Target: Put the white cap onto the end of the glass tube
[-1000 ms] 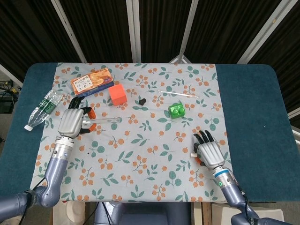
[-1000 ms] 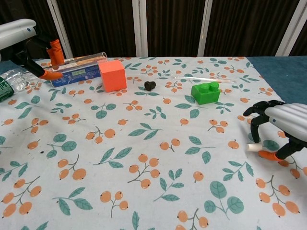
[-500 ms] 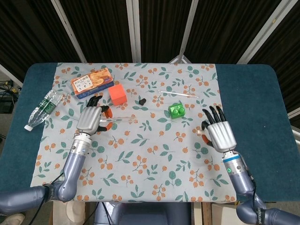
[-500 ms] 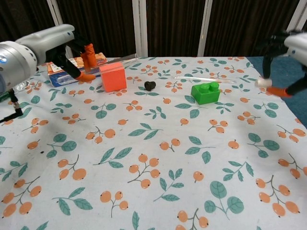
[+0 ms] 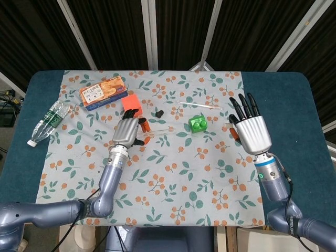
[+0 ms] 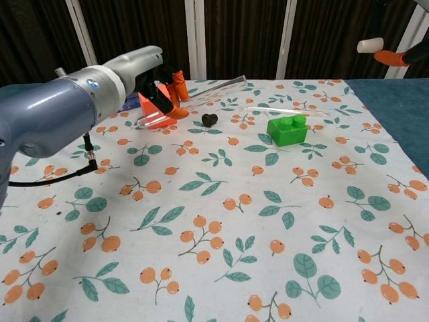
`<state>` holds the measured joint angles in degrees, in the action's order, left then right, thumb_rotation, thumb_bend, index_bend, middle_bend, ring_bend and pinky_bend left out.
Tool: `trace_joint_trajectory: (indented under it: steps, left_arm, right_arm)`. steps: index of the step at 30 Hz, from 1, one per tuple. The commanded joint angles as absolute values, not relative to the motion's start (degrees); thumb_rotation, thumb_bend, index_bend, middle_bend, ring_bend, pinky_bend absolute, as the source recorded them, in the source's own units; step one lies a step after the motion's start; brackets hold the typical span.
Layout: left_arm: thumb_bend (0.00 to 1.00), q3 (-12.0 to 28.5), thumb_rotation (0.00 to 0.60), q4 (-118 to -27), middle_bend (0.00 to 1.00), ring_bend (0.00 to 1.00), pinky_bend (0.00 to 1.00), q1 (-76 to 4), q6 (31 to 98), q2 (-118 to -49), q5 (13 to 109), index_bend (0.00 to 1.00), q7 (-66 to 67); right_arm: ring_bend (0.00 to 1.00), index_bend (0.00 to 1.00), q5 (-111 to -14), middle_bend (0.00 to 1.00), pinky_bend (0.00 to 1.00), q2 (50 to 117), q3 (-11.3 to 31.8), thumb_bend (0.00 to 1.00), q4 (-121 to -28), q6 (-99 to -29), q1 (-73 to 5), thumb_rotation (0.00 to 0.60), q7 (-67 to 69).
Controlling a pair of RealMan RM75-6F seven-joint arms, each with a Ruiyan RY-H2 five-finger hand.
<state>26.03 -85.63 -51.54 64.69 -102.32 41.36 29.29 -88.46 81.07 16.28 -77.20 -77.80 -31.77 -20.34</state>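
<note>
My left hand [image 5: 127, 132] grips a clear glass tube [image 5: 157, 129] near one end, lifted above the flowered cloth. In the chest view the left hand [image 6: 159, 94] holds the tube [image 6: 214, 90] tilted, its free end pointing up and right. My right hand [image 5: 252, 130] is raised at the right, back toward the head camera, fingers pointing away. The chest view shows only its orange-tipped fingers [image 6: 392, 57] at the top right, pinching the small white cap [image 6: 366, 45]. Cap and tube end are far apart.
An orange cube [image 5: 130, 102] sits just behind the left hand. Between the hands lie a black stopper [image 5: 159, 113], a green brick [image 5: 197, 124] and a thin glass rod [image 5: 199, 105]. A cracker box [image 5: 102, 91] and a water bottle [image 5: 49, 123] lie at the far left.
The left hand carried the tube right, toward the middle. The right hand lifted the white cap off the cloth, rising up and away from the table's front edge.
</note>
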Motion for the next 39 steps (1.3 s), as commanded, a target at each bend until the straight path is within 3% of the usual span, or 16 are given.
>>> trace_joint_trajectory:
  steps: [1, 9, 23, 39]
  left_arm:
    - [0.67, 26.5, 0.6, -85.0, 0.53, 0.09, 0.0, -52.5, 64.3, -102.9, 40.3, 0.59, 29.6]
    - [0.67, 26.9, 0.6, -84.8, 0.54, 0.1, 0.0, -54.2, 64.2, -103.9, 38.2, 0.59, 30.4]
    - [0.67, 27.4, 0.6, -78.9, 0.54, 0.12, 0.0, -52.8, 63.2, -108.5, 46.4, 0.58, 14.1]
    - [0.67, 29.9, 0.6, -78.4, 0.54, 0.12, 0.0, -55.1, 61.4, -109.4, 42.2, 0.58, 15.7]
  right_arm:
    - [0.02, 0.59, -89.8, 0.17, 0.0, 81.4, 16.0, 0.44, -75.3, -78.4, -32.7, 0.6, -20.2]
    - [0.02, 0.59, -91.7, 0.17, 0.0, 82.7, 14.6, 0.44, -71.4, -79.4, -33.6, 0.6, -20.6]
    - [0.02, 0.59, -94.1, 0.17, 0.0, 84.2, 14.4, 0.44, -67.0, -81.5, -36.1, 0.6, -20.1]
    - [0.02, 0.59, -97.2, 0.17, 0.0, 84.3, 13.6, 0.44, -62.9, -80.7, -40.6, 0.6, -20.8]
